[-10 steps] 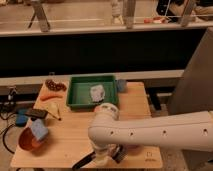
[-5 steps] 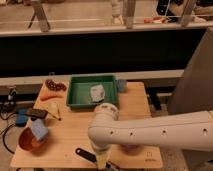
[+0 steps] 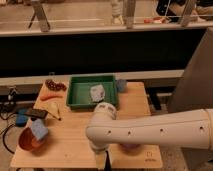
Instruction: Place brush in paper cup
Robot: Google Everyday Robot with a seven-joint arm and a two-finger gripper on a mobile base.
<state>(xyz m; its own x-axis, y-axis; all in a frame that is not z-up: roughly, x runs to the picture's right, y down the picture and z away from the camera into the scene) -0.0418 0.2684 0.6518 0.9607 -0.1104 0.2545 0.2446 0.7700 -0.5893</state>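
The gripper hangs low over the front edge of the wooden table, and I cannot tell what it is doing. The brush is partly hidden from view. The big arm might bump the green tray.

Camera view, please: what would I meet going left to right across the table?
Orange bowl, banana, green tray holding the paper cup, grey cup; the gripper hangs at the near edge.
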